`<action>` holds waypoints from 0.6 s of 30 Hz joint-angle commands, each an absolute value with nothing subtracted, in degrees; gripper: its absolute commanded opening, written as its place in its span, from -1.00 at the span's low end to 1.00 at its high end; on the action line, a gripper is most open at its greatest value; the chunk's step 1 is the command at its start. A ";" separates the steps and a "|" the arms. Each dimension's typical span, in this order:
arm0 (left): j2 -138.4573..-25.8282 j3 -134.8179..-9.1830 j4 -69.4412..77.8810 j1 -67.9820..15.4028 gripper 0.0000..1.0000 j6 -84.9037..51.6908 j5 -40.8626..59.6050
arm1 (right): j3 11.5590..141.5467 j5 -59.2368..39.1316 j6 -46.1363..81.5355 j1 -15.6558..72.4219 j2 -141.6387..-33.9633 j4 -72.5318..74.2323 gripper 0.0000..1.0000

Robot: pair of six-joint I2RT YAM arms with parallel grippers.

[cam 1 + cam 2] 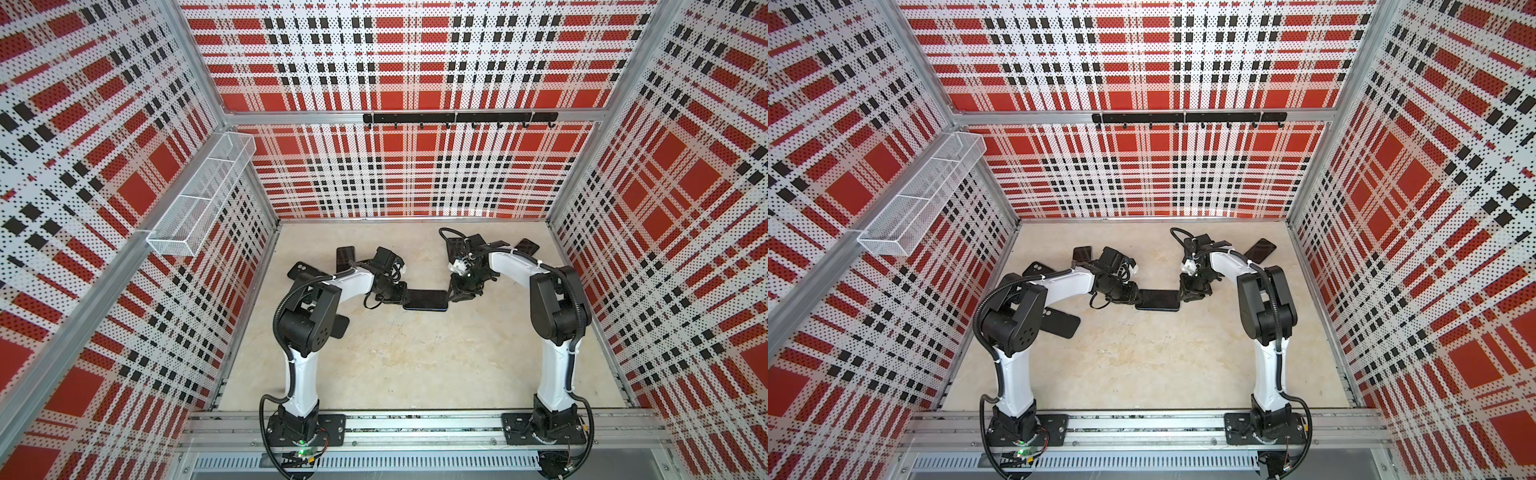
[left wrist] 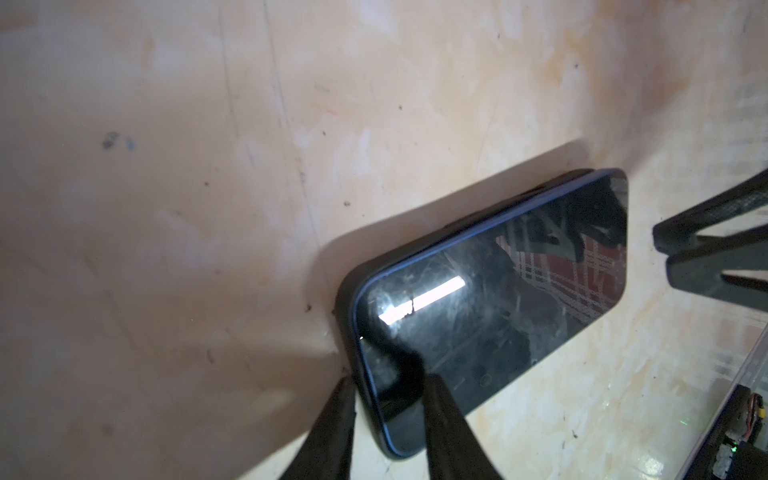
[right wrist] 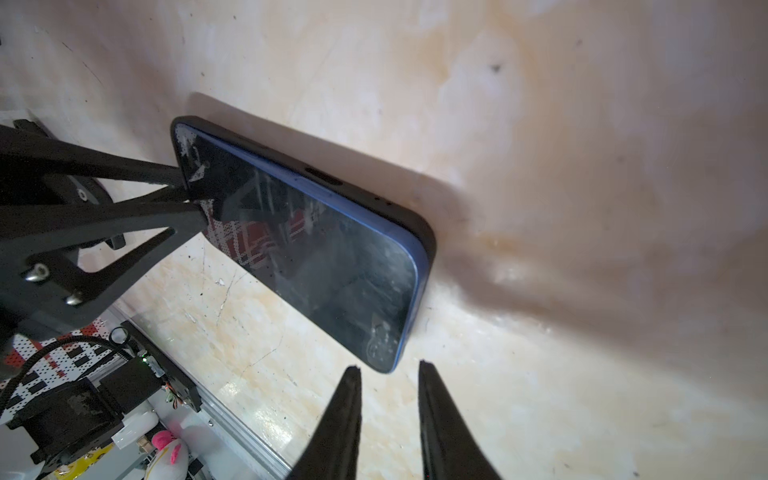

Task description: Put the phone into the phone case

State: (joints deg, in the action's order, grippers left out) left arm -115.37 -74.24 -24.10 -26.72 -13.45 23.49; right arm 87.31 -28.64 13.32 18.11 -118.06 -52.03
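Phone (image 1: 426, 300) (screen up) lies in phone case (image 2: 345, 299); left claw (image 2: 380, 378) straddles one end, grip unclear; right claw (image 3: 386, 365) spread, empty, beside the other.

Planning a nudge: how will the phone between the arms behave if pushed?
Likely stiff: the phone shows straight, flat edges. Its glossy screen mirrors the walls, so probably slippery. Lying screen-up on the table, it should slide, not roll.

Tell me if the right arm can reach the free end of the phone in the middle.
Probably yes. The right pincer hangs open just short of that end of the phone, with only bare table between them; the left pincer is at the opposite end.
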 commanded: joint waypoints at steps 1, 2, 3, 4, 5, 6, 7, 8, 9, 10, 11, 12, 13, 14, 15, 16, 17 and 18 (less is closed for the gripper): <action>-117.42 -74.45 -25.55 -27.14 -0.35 -12.69 22.98 | 86.93 -28.53 13.52 18.86 -118.89 -50.67 -0.50; -117.39 -74.53 -25.58 -27.10 -0.35 -12.72 22.95 | 86.92 -28.36 13.62 18.89 -119.18 -50.62 -0.51; -117.36 -74.52 -25.56 -27.11 -0.35 -12.74 22.98 | 86.85 -28.05 13.67 18.93 -119.33 -50.60 -0.51; -117.29 -74.45 -25.56 -27.08 -0.35 -12.72 22.94 | 86.84 -27.45 13.71 18.90 -119.43 -50.70 -0.51; -117.25 -74.49 -25.56 -27.10 -0.36 -12.74 22.94 | 86.84 -26.75 13.65 18.90 -119.44 -50.83 -0.51; -117.25 -74.45 -25.56 -27.08 -0.35 -12.83 22.81 | 86.83 -26.22 13.62 18.93 -119.54 -50.91 -0.51; -117.33 -74.44 -25.58 -27.12 -0.35 -12.82 22.81 | 86.74 -25.99 13.69 18.94 -119.66 -50.97 -0.52; -117.33 -74.44 -25.53 -27.08 -0.35 -12.86 22.85 | 86.59 -26.20 13.75 18.98 -119.78 -50.89 -0.52; -117.25 -74.53 -25.58 -27.14 -0.35 -12.92 22.85 | 86.52 -26.45 13.76 18.98 -119.96 -50.87 -0.53; -117.37 -74.54 -25.56 -27.14 -0.35 -12.92 22.98 | 86.49 -26.53 13.80 18.94 -120.06 -50.80 -0.54; -117.34 -74.54 -25.57 -27.07 -0.35 -12.92 22.94 | 86.36 -26.49 13.80 18.92 -120.14 -50.72 -0.56; -117.36 -74.56 -25.57 -27.14 -0.35 -12.92 23.02 | 86.18 -26.65 13.88 18.90 -120.15 -50.55 -0.60; -117.42 -74.53 -25.53 -27.07 -0.35 -12.92 23.03 | 85.94 -26.89 13.97 18.98 -120.06 -50.22 -0.62; -117.42 -74.53 -25.53 -27.13 -0.36 -12.92 23.03 | 85.76 -27.06 14.06 19.05 -119.99 -50.02 -0.63; -117.45 -74.53 -25.57 -27.13 -0.36 -13.00 23.14 | 85.61 -27.27 14.15 19.08 -119.97 -49.84 -0.64; -117.42 -74.53 -25.58 -27.07 -0.36 -13.01 23.13 | 85.47 -27.21 14.15 19.09 -120.05 -49.75 -0.66; -117.43 -74.53 -25.58 -27.13 -0.35 -13.09 23.14 | 85.51 -27.03 14.15 19.09 -120.14 -49.79 -0.68; -117.42 -74.62 -25.56 -27.03 -0.35 -13.16 23.12 | 85.48 -26.95 14.14 19.15 -120.31 -49.83 -0.69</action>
